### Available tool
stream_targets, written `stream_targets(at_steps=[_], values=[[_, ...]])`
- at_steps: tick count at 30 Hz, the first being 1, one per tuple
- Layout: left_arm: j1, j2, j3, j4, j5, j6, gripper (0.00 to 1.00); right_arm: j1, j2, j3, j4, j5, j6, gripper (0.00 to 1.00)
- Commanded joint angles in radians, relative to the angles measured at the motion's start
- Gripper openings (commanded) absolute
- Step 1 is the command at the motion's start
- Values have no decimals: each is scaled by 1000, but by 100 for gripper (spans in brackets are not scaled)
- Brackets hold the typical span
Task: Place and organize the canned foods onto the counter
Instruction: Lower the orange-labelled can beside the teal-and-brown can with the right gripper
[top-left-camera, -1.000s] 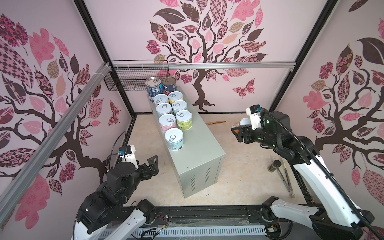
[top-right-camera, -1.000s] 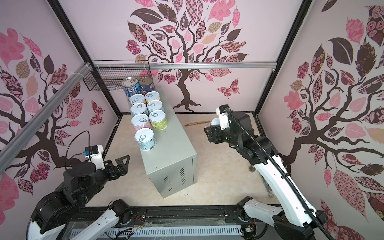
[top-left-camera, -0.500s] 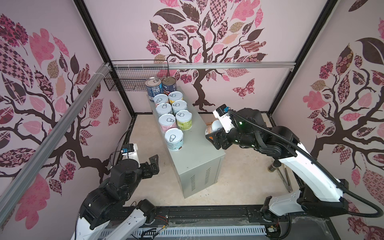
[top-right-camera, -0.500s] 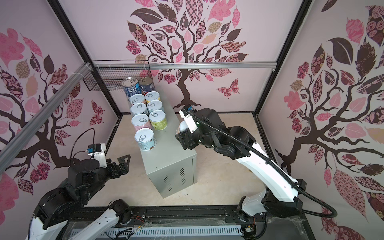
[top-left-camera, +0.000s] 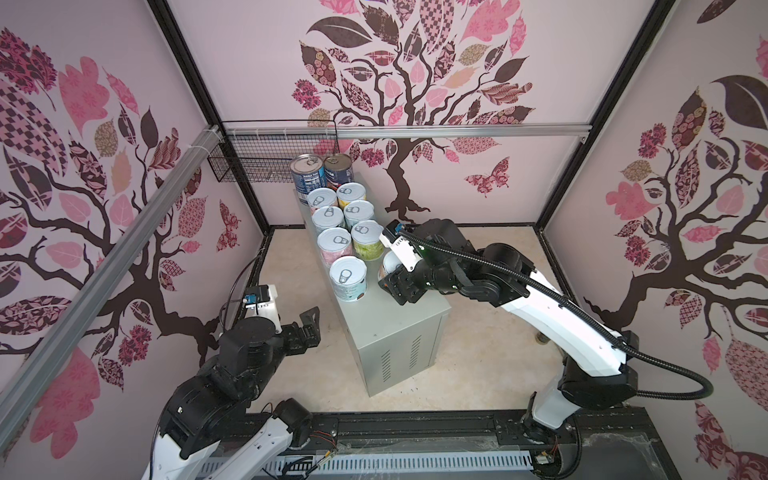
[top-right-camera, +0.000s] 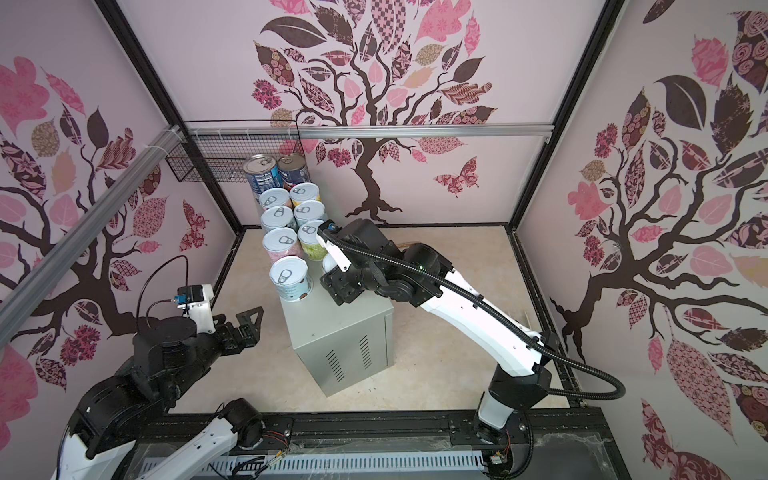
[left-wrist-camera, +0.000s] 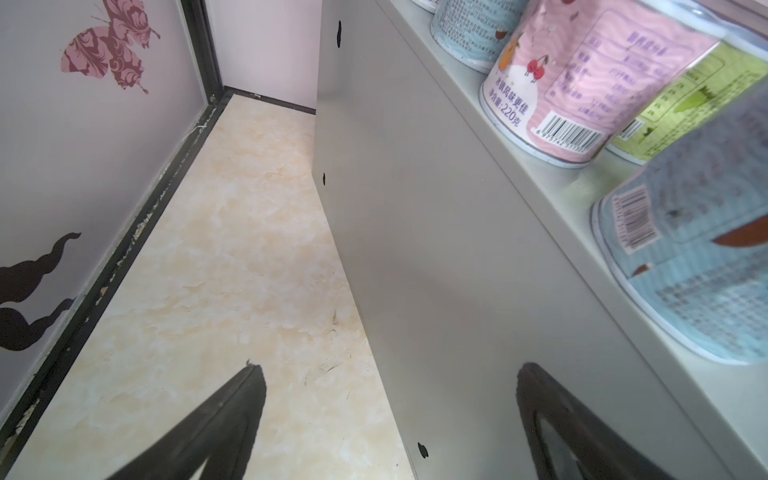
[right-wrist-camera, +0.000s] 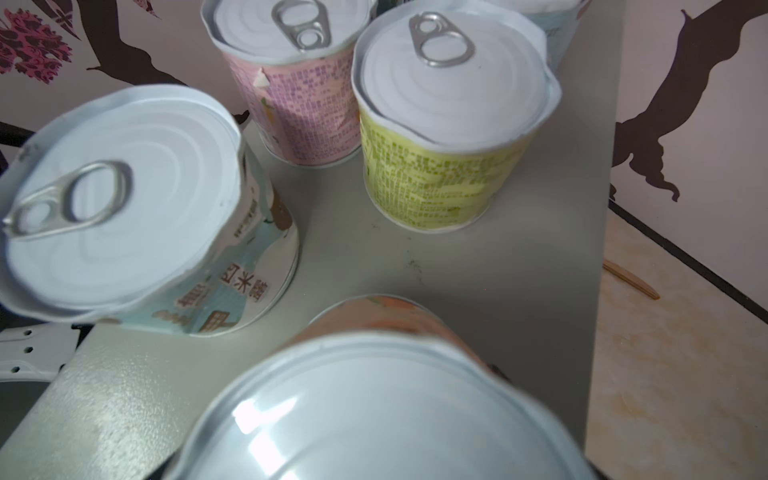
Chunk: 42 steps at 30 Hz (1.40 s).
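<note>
the long grey counter (top-left-camera: 399, 328) stood on the beige marbled floor (top-left-camera: 478, 365), its vented end face toward the near side. cans stood upright in two rows on the far half of its flat top. at the far end were two taller cans, a blue can (top-left-camera: 307, 176) and a dark can (top-left-camera: 338, 170), then three pairs of shorter pull-tab cans, the nearest pair a pink can (top-left-camera: 334, 245) and a green can (top-left-camera: 368, 241). a light-blue can (top-left-camera: 348, 277) stood alone next to the pink can. a peach-labelled can (top-left-camera: 387, 262) was tilted beside it, contact with the top unclear. a thin wooden stick (right-wrist-camera: 631, 280) lay on the floor by the wall.
</note>
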Motion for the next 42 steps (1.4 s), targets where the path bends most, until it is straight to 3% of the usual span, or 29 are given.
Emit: stream_targets(at_steps=[1, 16, 27, 34, 38, 42], values=[[-1, 4, 15, 30, 19, 19, 98, 1, 31, 55, 21, 16, -22, 55], [-2, -3, 33, 38, 29, 59, 98, 1, 171, 166, -13, 50, -56, 63], [-1, 5, 65, 37, 43, 82, 98, 1, 182, 180, -32, 56, -68, 83], [-2, 11, 126, 37, 135, 136, 97, 1, 176, 188, -30, 32, -68, 88], [-2, 46, 163, 25, 294, 241, 96, 1, 158, 195, -27, 21, -68, 90], [-1, 93, 212, -30, 329, 302, 94, 1, 132, 195, -25, 14, -68, 93]])
